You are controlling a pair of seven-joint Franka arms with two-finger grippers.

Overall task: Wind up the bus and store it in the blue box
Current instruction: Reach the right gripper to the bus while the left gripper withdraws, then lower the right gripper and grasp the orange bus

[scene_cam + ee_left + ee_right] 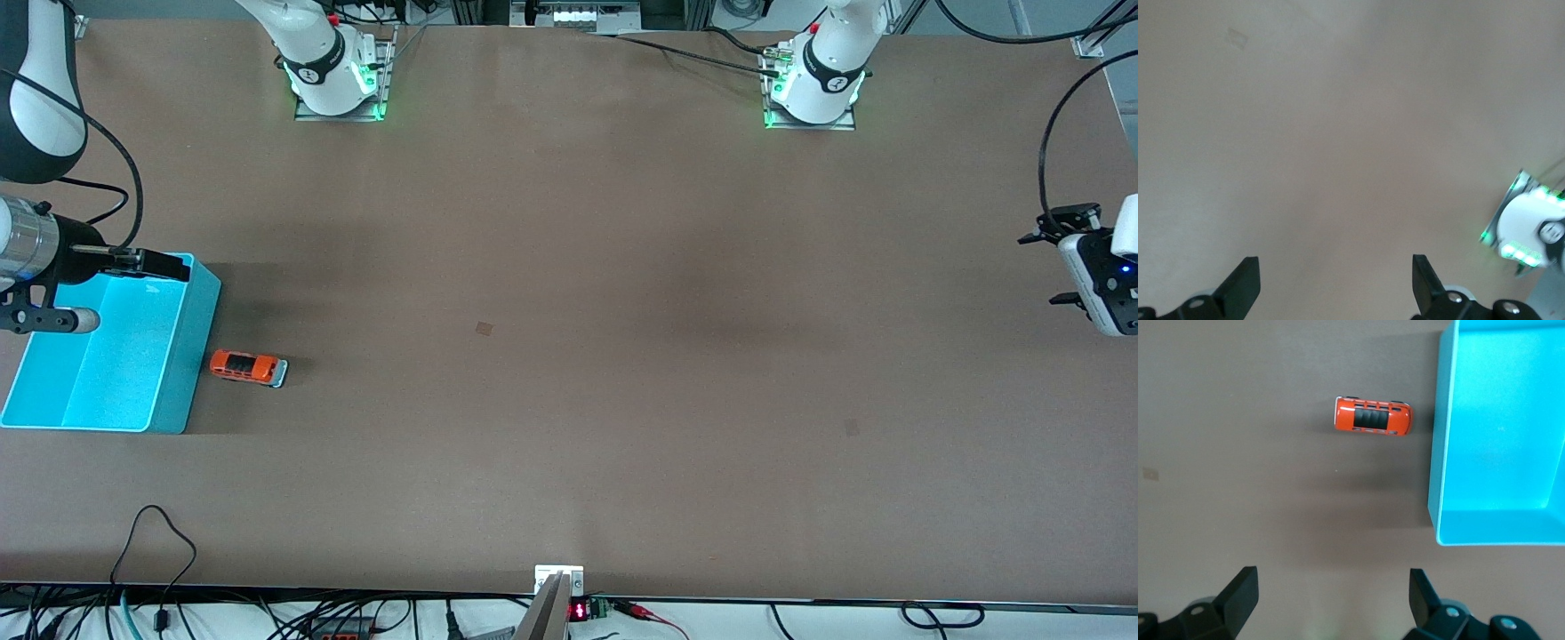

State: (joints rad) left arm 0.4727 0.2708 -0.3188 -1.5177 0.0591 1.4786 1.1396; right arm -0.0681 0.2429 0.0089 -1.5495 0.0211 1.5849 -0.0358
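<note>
The bus (249, 366) (1373, 416), orange-red with a dark roof, stands on the brown table beside the blue box (191, 356) (1438, 467), at the right arm's end. The box shows nothing inside it. My right gripper (147, 264) (1333, 572) hangs open and empty high over the table by the box's end farther from the front camera, well clear of the bus. At the left arm's end of the table my left gripper (1053, 267) (1335, 260) is open over bare table, holding nothing, and that arm is moving.
Both arm bases (338, 84) (813, 89) with green lights stand along the table's edge farthest from the front camera; the left one (1528, 227) shows in the left wrist view. Cables (160, 542) trail over the edge nearest the front camera. A small mark (484, 328) lies mid-table.
</note>
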